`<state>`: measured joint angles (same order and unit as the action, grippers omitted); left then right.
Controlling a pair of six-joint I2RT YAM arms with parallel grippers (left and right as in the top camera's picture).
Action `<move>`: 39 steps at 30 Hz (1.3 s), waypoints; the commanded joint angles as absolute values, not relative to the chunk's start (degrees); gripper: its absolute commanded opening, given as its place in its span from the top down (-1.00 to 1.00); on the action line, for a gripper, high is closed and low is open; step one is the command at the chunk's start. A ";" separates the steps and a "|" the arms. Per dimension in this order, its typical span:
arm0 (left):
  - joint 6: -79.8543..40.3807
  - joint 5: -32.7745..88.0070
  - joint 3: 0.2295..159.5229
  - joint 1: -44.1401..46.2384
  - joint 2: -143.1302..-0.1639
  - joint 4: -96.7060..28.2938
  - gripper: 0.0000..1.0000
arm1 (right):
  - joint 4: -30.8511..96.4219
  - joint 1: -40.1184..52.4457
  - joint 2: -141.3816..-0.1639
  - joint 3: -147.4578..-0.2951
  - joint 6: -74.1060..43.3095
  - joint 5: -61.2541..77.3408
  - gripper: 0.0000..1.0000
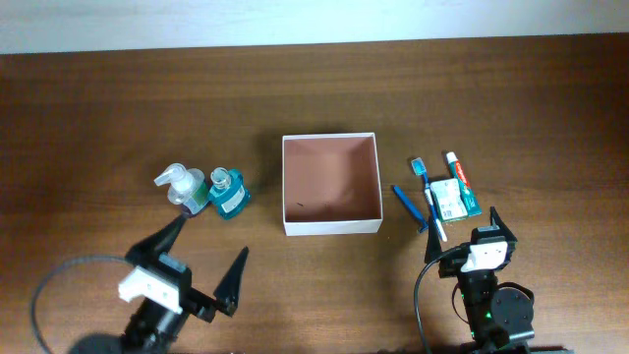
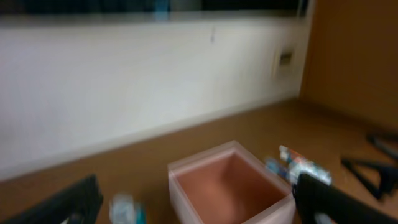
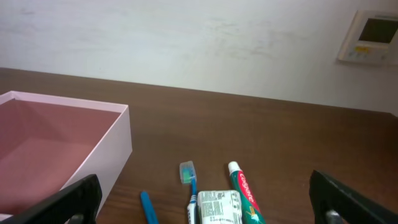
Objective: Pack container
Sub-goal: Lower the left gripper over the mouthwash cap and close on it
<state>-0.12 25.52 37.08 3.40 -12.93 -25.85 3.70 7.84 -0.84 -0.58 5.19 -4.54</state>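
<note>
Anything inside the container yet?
Nothing packed: the container shows only its bare reddish-brown floor and a tiny dark speck. From overhead the whole floor is visible; the wrist views hide part behind its walls.

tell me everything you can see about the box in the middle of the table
The container is a square, shallow, open-topped box, cardboard by the look of it, with thin white walls and a reddish-brown inside. It sits flat and upright near the middle of the wooden table, holding nothing but a tiny dark speck on its floor. Only the table touches it.
</note>
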 commanded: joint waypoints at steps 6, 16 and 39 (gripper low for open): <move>9.15 21.08 75.92 3.20 -47.20 -62.19 -0.99 | 4.16 7.33 -0.32 -0.32 5.58 -5.17 -0.97; 9.13 20.53 97.67 3.20 -71.85 -78.26 -0.99 | 4.16 7.33 -0.32 -0.32 5.58 -5.17 -0.97; 6.46 16.67 97.60 3.20 -92.51 -83.18 -0.25 | 4.16 7.33 -0.32 -0.32 5.58 -5.17 -0.97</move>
